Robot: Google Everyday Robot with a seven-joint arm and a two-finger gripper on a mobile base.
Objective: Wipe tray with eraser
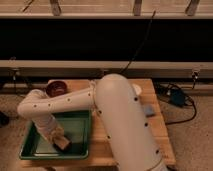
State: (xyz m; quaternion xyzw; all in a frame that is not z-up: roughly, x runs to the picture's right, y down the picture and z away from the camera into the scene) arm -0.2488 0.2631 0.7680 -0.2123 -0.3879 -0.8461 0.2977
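Arm [125, 125]: white, bulky upper link rising from the near edge, over the right half of the tabletop [155, 135]; elbow near the middle; perforated link reaching toward the left edge, then folding down and back toward the near left corner.
Gripper [59, 139]: low inside the tray, near its front rim, right at the eraser.
Fingers: hidden behind the wrist link; cannot tell whether wide, narrow or gripping.
Eraser [63, 144]: small oblong block, pale top over a dark underside, low in the tray close to the near left corner of the tabletop; long axis roughly slanting from near right to far left, though too small to be sure.
Tray [80, 131]: green, shallow, raised rim, filling the near left part of the tabletop, long side along the near edge.
Blue sponge [148, 108]: by the right edge, mostly behind the arm.
Pale cup [136, 89]: toward the far right corner, partly hidden by the arm.
Dark red bowl [56, 88]: at the far left corner, beyond the tray.
Writing: nothing readable on any item.
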